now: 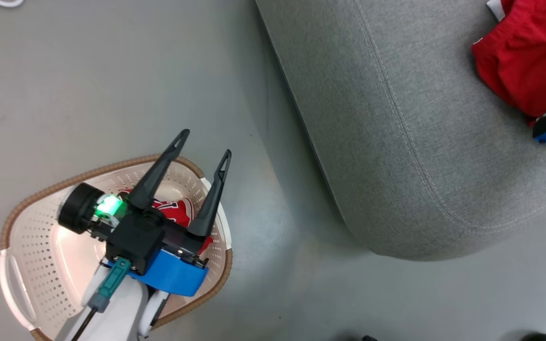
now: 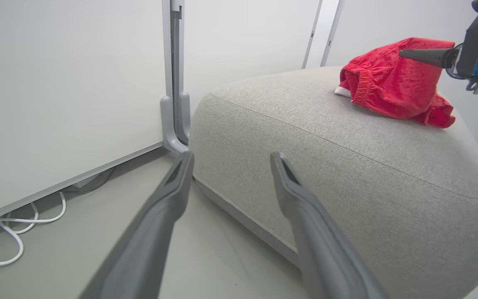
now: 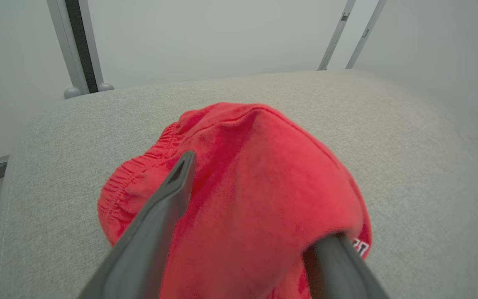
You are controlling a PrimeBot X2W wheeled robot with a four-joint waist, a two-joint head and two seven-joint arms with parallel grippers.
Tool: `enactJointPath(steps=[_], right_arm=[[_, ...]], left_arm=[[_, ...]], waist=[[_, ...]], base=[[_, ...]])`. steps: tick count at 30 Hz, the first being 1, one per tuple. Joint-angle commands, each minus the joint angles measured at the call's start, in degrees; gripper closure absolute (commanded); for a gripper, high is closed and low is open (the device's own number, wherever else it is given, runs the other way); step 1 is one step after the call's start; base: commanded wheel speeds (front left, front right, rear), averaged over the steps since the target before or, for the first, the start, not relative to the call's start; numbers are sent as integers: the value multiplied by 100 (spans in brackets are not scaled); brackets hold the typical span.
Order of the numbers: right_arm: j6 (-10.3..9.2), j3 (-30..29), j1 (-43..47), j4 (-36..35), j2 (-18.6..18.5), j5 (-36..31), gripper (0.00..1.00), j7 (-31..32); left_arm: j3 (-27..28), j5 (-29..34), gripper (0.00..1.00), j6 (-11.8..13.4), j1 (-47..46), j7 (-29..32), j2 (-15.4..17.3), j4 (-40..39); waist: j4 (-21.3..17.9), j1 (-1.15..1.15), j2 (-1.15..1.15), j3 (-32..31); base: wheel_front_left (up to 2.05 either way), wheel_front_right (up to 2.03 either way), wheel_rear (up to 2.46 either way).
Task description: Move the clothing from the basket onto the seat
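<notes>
The cream basket (image 1: 31,237) stands on the floor at the lower left. In it lies a red garment with block lettering (image 1: 176,210). My left gripper (image 1: 206,142) hovers over the basket's right half, open and holding nothing; the left wrist view has its fingers (image 2: 232,155) aimed at the grey sofa (image 2: 347,166). A second red garment (image 1: 514,66) lies bunched on the sofa (image 1: 396,142) at the top right. My right gripper (image 3: 259,197) is open around that garment (image 3: 255,174), with fabric draped over its right fingertip.
Grey floor (image 1: 273,227) separates the basket from the sofa's rounded corner. A white wall panel with a grey post (image 2: 174,83) stands behind the sofa. A white cable (image 2: 10,232) loops on the floor along the wall.
</notes>
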Motion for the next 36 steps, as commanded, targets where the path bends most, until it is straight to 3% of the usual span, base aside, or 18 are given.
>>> enactJointPath(steps=[1,9,22,36], right_arm=[[1,-3,147,-42,-20,28,0,-20],[2,55,978,-332,66,-66,0,-21],[2,642,2169,-1109,172,-32,0,-21],[1,969,3635,-2408,382,30,0,-20]], left_arm=[[-15,-34,0,8,-94,-54,-58,58],[-16,-194,0,-10,48,-91,-491,378],[557,-292,0,-51,707,-94,-1095,700],[1216,-317,0,-29,1330,-95,-1398,1032]], waist=[[38,0,0,-151],[174,0,0,-765],[461,0,0,-1888],[1116,0,0,-2793]], base=[[0,0,0],[0,0,0],[0,0,0],[0,0,0]])
